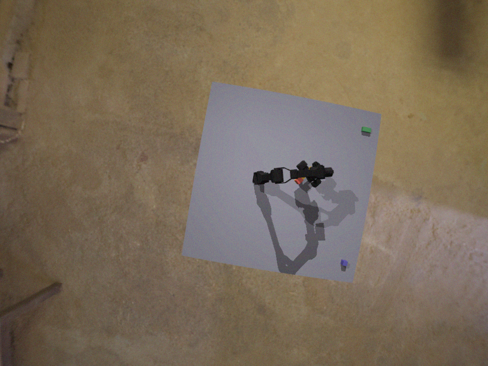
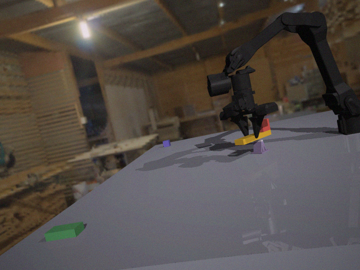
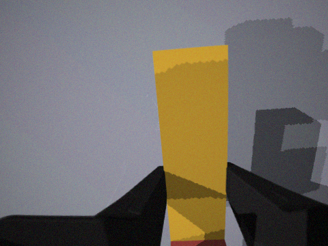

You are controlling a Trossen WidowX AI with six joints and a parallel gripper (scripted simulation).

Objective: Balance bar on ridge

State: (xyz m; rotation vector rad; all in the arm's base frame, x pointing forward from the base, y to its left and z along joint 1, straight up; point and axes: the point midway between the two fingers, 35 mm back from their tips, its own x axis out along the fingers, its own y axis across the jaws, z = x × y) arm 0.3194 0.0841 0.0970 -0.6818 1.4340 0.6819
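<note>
From the ridge (image 2: 259, 147), I find the green block (image 1: 366, 129) (image 2: 65, 231) well apart, smooth and flat-sided. Nearer it, my end effector (image 2: 252, 136) (image 3: 193, 171) grips the yellow bar (image 2: 245, 140) (image 3: 194, 116) just above, pinching its sides, probably off-centre because the red block (image 1: 298, 180) (image 2: 265, 125) (image 3: 198, 243) weights one end. The ridge itself is purple, narrowing upward.

With the grey table (image 1: 232, 129) (image 2: 174, 203) (image 3: 68, 85) as our landmark, we looked straight down from high above it, far enough to take in all its edges and the surrounding floor. We watched from low beside the table, close to its near edge, facing across its top toward the room beyond. Our wrist view faced down at the table from nearest. All three views shared part of the tabletop.
</note>
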